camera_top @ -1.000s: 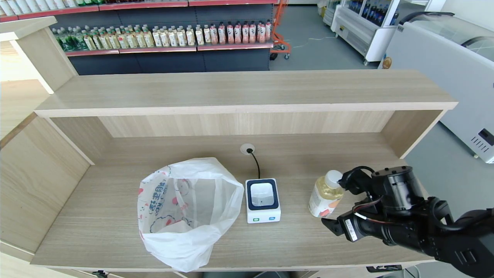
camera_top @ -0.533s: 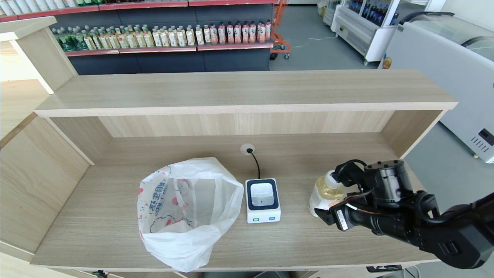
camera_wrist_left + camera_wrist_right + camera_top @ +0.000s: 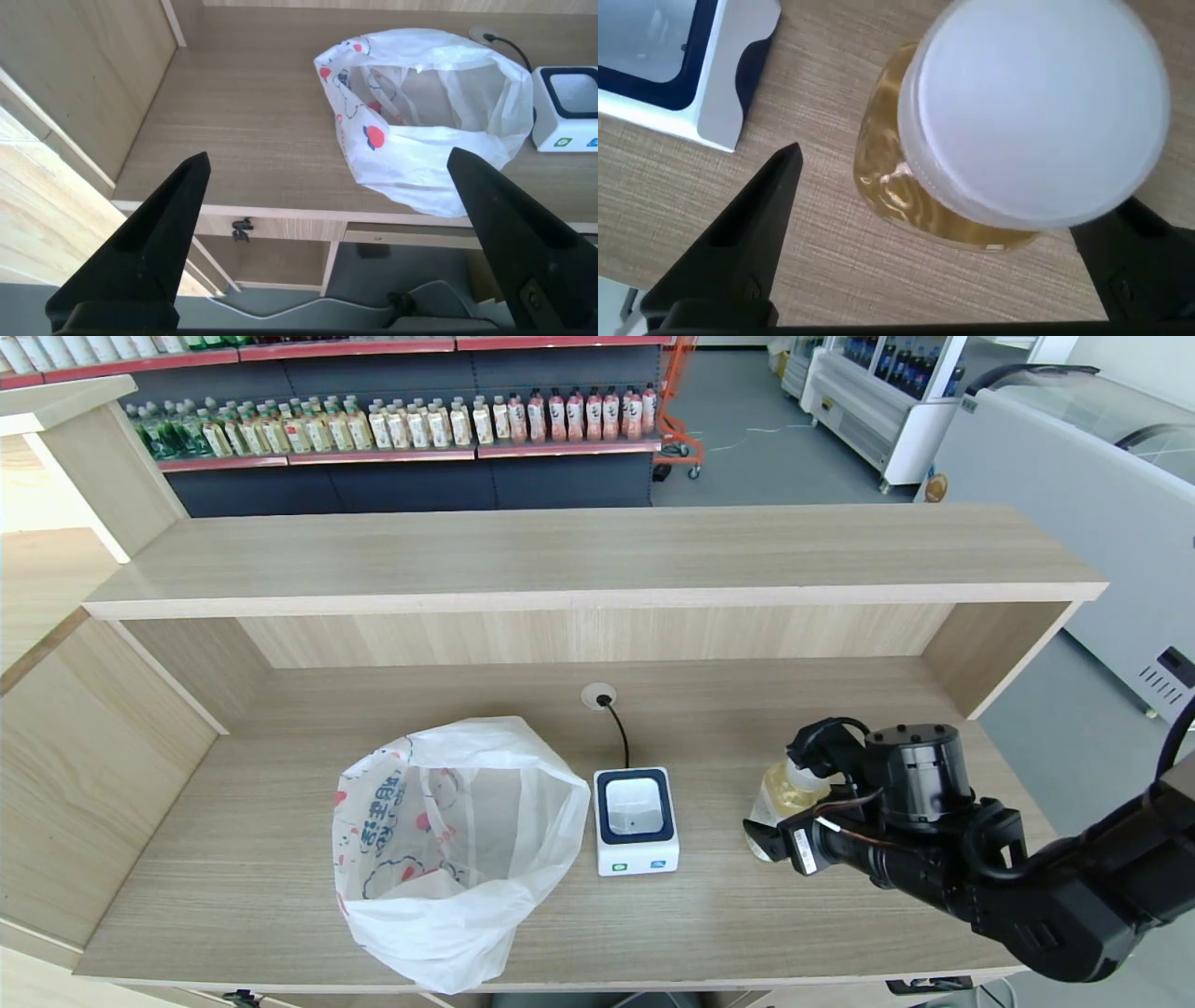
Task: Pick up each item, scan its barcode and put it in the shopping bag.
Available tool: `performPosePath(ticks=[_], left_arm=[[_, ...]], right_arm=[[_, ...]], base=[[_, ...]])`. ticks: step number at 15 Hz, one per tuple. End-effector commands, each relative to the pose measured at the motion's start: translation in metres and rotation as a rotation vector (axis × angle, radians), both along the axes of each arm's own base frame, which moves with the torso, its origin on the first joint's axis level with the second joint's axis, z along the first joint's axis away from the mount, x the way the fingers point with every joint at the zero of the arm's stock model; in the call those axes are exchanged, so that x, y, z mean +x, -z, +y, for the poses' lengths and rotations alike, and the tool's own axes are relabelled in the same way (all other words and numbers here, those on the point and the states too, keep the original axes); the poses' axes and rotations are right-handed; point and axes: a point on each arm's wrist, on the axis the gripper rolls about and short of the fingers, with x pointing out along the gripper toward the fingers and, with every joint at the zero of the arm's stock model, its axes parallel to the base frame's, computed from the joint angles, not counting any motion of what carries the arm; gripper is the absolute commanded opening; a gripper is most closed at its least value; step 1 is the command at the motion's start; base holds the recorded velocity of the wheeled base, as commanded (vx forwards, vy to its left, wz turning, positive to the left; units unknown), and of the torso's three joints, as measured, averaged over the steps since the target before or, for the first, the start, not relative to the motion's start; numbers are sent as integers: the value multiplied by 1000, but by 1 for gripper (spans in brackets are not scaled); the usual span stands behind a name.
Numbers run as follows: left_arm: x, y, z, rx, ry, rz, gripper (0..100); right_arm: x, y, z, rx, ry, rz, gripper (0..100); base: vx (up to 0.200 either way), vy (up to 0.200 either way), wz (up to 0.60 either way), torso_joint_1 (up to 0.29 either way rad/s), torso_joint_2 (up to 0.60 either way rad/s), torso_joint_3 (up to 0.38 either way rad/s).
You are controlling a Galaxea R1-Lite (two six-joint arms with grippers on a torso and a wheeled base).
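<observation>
Off the front edge of the counter (image 3: 233, 859) my left gripper (image 3: 327, 159) hangs open, idle. One bag (image 3: 448, 840) sits left of centre, mouth up for loading. One scanner (image 3: 635, 817) faces up just beside it. Toward the right edge, one bottle (image 3: 777, 795) stands upright between my right gripper's (image 3: 952, 182) spread fingers, not yet clamped, I judge.

The counter (image 3: 233, 803) lies bare left of the bag (image 3: 457, 840) and along its front edge, open from above. The scanner (image 3: 635, 817) stands just beside the bag (whose mouth gapes upward), with hardly any gap between them. Its cable (image 3: 618, 733) runs back toward the rear wall. A wider bare strip separates scanner and bottle (image 3: 777, 798). The raised ledge (image 3: 597, 555) and the side walls (image 3: 93, 756) close the recess behind and at both ends.
</observation>
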Motion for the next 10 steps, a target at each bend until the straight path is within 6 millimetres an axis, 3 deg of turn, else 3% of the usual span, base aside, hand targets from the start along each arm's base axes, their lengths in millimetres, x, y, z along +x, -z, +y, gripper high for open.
performPosePath(ticks=[1,10], left_arm=[[0,0,0,0,0,-1,100],[0,0,0,-1,0,-1,100]], right_arm=[[3,12,3,-9,-6,16,100],[25,34,21,-11,-54,-41,100]], base=[[0,0,0,0,0,0],[0,0,0,0,0,0]])
